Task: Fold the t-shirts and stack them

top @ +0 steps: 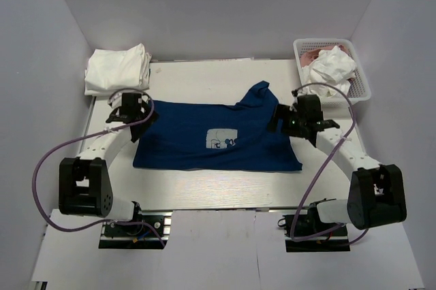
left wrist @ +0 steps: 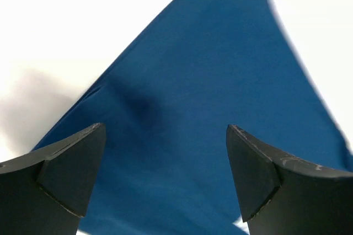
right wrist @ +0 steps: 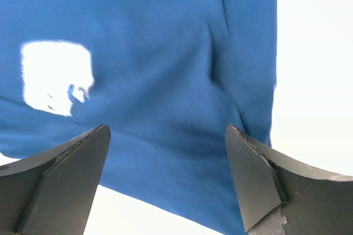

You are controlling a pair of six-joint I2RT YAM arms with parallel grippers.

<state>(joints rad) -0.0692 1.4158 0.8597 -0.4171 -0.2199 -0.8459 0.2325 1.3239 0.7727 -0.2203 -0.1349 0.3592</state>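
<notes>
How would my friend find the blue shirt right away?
Start at the white table. Spread out in its middle lies the navy t-shirt. It is the only dark cloth, with a small white square print; the folded pile and the clothes in the basket are white or pink.

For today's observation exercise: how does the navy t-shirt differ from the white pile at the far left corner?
The navy t-shirt is dark blue with a pale print; the white pile is plain white. The navy t-shirt lies spread out; the white pile is folded compactly. Both are cloth resting on the table.
</notes>
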